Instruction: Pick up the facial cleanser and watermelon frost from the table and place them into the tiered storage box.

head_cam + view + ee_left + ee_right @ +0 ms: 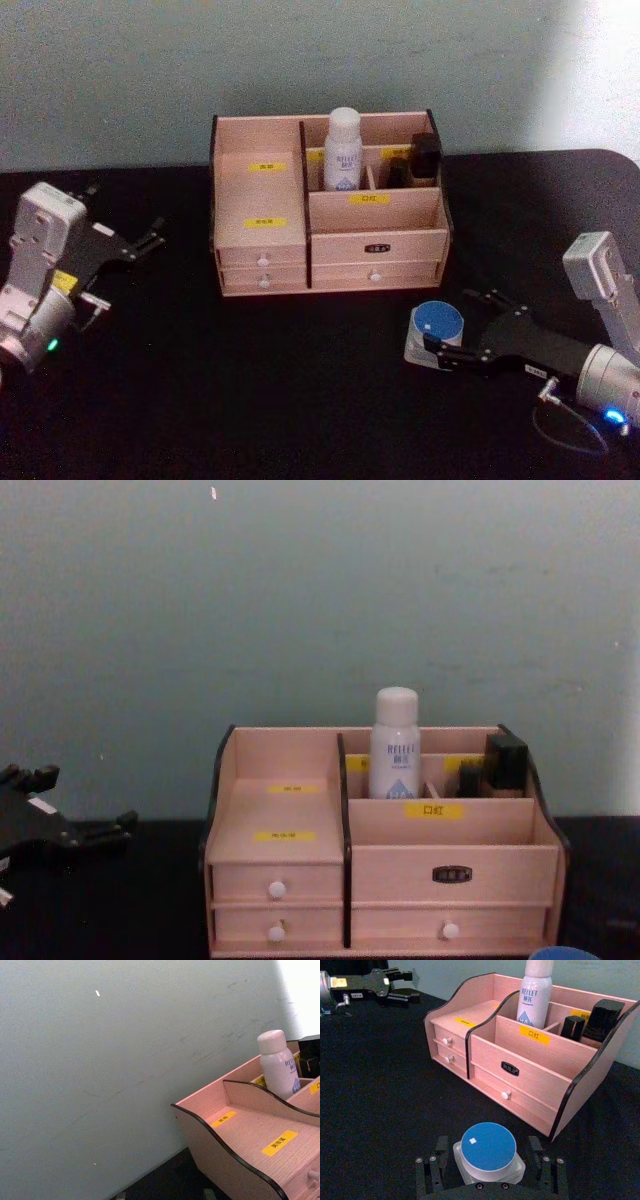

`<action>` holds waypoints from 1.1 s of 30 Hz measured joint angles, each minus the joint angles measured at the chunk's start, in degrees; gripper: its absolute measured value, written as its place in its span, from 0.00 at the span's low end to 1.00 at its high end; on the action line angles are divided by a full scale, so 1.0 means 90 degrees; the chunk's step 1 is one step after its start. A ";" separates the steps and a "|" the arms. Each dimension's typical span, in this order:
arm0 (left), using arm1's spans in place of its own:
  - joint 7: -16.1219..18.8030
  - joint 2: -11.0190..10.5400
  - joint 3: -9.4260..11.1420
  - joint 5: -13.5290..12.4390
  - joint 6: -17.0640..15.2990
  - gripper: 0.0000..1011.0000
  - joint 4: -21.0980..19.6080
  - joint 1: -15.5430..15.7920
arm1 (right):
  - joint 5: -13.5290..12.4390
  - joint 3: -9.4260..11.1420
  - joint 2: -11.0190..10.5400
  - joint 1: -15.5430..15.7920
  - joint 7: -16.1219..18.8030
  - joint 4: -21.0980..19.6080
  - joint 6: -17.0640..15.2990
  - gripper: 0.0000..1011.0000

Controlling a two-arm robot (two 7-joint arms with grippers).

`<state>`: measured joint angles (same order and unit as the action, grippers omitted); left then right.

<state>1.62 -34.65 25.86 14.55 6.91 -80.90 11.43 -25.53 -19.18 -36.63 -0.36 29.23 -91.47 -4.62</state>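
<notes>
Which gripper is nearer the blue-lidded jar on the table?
Right. The right gripper is around the blue-lidded jar, in front of the tiered storage box. The left gripper is beyond the box's left side, far from the jar.

Tiered storage box (pixel 262 245): light wood, edged in dark; yellow labels and white knobs are carried.
Bottle (pixel 344 150): white, printed in blue.
Jar (pixel 487 1147): white, lidded blue, marked with a white square.
Table (pixel 250 390): black.
Wall (pixel 300 600): pale grey-green.
</notes>
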 joint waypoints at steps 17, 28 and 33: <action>0.0000 0.0000 0.0000 0.0000 0.0000 0.99 0.0000 0.0000 | 0.0015 -0.0076 -0.0059 0.0004 0.0051 0.0037 -0.0045 0.99; 0.0000 0.0000 0.0000 0.0000 0.0000 0.99 0.0000 0.0000 | 0.0017 -0.0142 -0.0035 -0.0059 0.0077 0.0106 -0.0103 0.99; 0.0000 0.0000 0.0000 0.0000 0.0000 0.99 0.0000 0.0000 | 0.0004 -0.0169 -0.0013 -0.0088 0.0078 0.0150 -0.0127 0.99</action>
<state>1.62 -34.65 25.86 14.55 6.91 -80.90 11.43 -25.49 -20.70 -36.74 -1.15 29.94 -90.12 -5.76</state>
